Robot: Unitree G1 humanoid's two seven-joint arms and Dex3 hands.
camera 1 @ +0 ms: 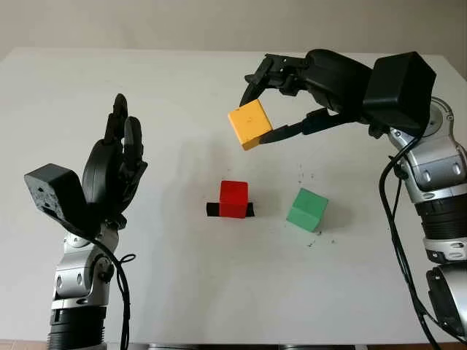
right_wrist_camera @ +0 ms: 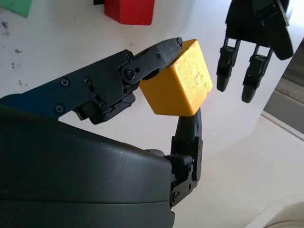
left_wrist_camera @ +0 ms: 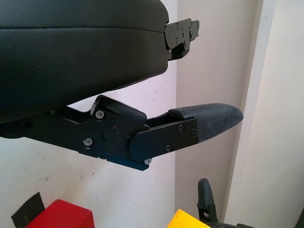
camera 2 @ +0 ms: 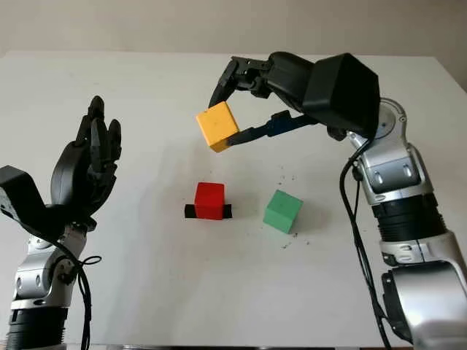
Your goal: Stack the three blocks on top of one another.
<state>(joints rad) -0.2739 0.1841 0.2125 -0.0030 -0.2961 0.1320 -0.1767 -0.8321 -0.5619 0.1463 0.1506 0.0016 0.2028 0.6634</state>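
Right wrist view: yellow block (right_wrist_camera: 176,83) tilted, apparently corner-down, in right hand (right_wrist_camera: 166,90)

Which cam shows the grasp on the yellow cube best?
Right wrist view: the yellow cube sits close up, pinched in the right hand. Both eye views show it held above the white table. Left wrist view catches one corner.

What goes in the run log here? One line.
right robot hand: holds yellow block aloft | left robot hand: open, raised | red block, green block: on table, unstacked
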